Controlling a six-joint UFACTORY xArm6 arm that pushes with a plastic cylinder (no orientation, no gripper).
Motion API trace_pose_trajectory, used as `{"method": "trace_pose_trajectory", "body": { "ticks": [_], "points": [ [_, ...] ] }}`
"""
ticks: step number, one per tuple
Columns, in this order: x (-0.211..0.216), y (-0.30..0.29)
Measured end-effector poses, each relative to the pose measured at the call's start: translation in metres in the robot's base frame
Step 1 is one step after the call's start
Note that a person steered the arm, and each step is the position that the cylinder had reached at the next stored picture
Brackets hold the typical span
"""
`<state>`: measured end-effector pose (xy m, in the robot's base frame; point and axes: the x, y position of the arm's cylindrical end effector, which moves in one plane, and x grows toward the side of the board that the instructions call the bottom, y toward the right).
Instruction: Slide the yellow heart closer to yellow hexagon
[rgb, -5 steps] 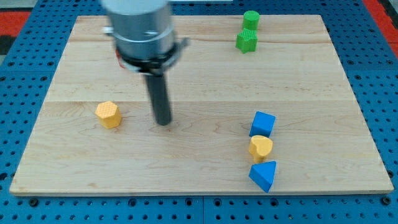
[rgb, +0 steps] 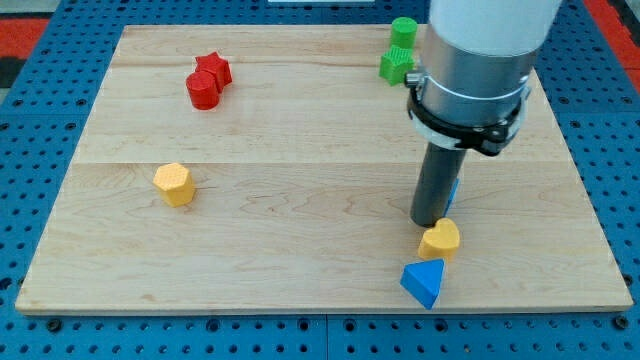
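The yellow heart (rgb: 440, 240) lies near the board's bottom right. The yellow hexagon (rgb: 174, 184) sits far off at the view's left, about mid-height. My tip (rgb: 430, 222) stands just above the heart, at its upper left, touching or nearly touching it. The rod and the arm above it hide most of a blue block (rgb: 453, 188), of which only a sliver shows to the rod's right. A blue triangle (rgb: 424, 282) lies just below the heart.
A red star (rgb: 214, 68) and a red cylinder (rgb: 203, 90) sit together at the upper left. A green cylinder (rgb: 403, 31) and a green block (rgb: 396, 66) are at the top, partly beside the arm. The wooden board (rgb: 300, 250) ends close below the blue triangle.
My tip has moved from the board's middle left to the right, now beside the yellow heart. The arm now covers the blue block and uncovers the red blocks. The heart has shifted slightly.
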<state>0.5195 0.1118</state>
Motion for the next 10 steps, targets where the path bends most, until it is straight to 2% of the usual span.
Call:
{"method": "trace_pose_trajectory", "body": {
  "ticks": [2,3,4,5,7,10],
  "points": [
    [-0.005,0.028],
    [0.007,0.063],
    [0.031,0.058],
    [0.047,0.000],
    [0.017,-0.096],
    [-0.033,-0.105]
  ]
}}
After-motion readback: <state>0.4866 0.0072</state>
